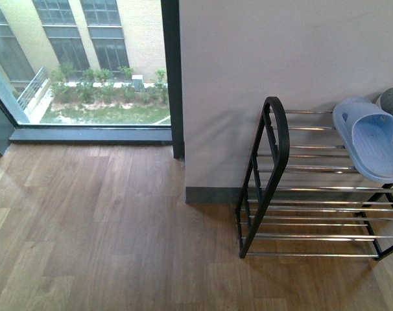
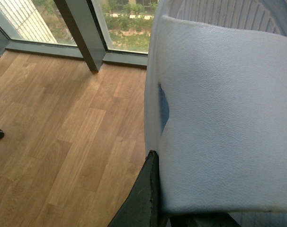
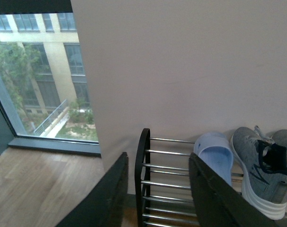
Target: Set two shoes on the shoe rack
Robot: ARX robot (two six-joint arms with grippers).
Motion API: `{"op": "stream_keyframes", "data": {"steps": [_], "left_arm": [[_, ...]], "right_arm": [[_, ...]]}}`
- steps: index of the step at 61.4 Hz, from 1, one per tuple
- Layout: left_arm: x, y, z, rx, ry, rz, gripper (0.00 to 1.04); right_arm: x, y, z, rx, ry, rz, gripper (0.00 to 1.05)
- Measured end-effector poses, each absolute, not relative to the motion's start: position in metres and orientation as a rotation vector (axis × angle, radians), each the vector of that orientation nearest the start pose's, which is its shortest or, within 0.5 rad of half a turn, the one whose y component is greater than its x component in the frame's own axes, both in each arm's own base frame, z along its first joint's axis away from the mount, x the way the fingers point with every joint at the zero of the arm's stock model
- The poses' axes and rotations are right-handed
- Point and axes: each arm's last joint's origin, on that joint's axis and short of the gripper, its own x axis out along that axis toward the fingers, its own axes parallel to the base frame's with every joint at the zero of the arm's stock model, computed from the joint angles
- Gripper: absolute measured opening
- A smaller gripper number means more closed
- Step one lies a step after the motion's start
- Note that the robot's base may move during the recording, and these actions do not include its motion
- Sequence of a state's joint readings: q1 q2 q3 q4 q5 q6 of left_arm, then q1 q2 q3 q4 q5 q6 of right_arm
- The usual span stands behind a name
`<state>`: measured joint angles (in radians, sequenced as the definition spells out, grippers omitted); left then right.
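My right gripper (image 3: 157, 194) is released, its two dark fingers (image 3: 108, 198) spread apart with nothing between them. Beyond them the shoe rack (image 3: 142, 179) stands against the pale wall (image 3: 181, 66). On its top tier, toward three o'clock from my fingers, a pale blue sandal (image 3: 213, 156) lies just beside the two shoes (image 3: 259, 172), grey with white soles, side by side. My left gripper (image 2: 148, 198) shows only one dark finger edge, pressed against a pale blue-white sandal strap (image 2: 224, 118) that fills its view; it is clenched on the strap. Wood floor (image 2: 63, 132) spreads toward nine o'clock, reaching the window (image 1: 86, 65).
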<state>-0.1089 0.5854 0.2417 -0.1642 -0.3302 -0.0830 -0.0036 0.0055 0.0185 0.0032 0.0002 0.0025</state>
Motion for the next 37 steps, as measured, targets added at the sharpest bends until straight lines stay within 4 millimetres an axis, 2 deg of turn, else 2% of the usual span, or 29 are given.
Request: {"op": "stream_keyframes", "data": {"steps": [9,12,37], "left_arm": [[0.1341,-0.0050,0.1772,0.031,0.485,0.243,0.02],[0.1341,-0.0051,0.1772,0.030,0.486,0.240,0.02],[0.1340,-0.0051,0.1769,0.031,0.487,0.240,0.02]], "right_arm": [[0.0969,-0.0003,0.1697,0.002,-0.016,0.000,0.88],[0.0969,-0.0002,0.1697,0.002,-0.017,0.000,0.96],[0.0968,-0.0003,0.1694,0.003,-0.014,-0.003,0.95]]}}
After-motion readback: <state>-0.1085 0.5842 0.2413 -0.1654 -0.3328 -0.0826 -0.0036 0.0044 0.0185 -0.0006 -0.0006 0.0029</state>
